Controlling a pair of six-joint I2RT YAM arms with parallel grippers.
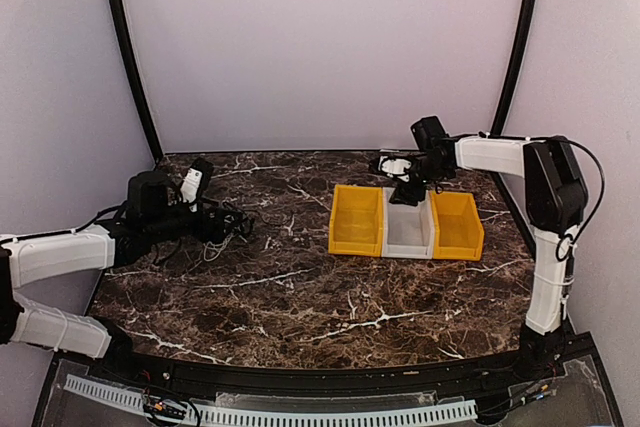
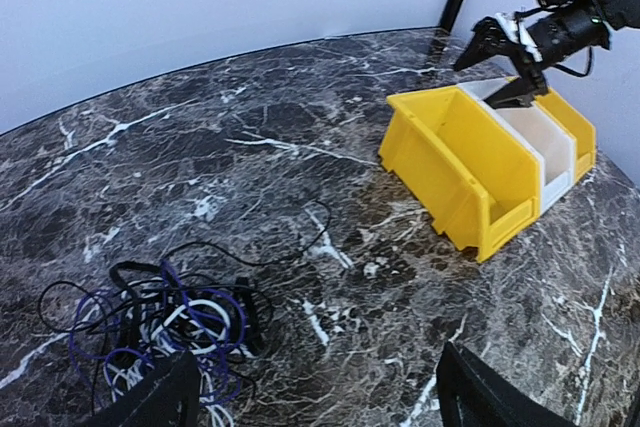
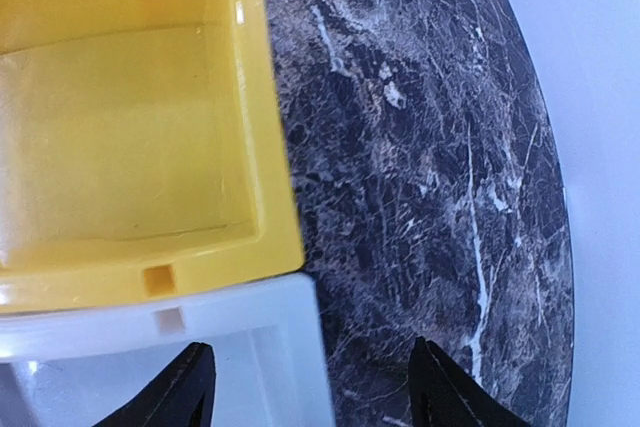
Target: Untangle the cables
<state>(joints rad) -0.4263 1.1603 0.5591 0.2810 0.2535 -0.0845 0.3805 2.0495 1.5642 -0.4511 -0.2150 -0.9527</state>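
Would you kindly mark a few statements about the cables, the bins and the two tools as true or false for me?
1. The cables lie in one tangled clump on the table, outside every bin. True.
2. The right tool is holding a cable. False: its jaws stand open and empty, over the white bin.
3. The white bin stands between two yellow bins. True.
4. The left tool is shut on the clump. False: its jaws stand wide open and grip nothing.
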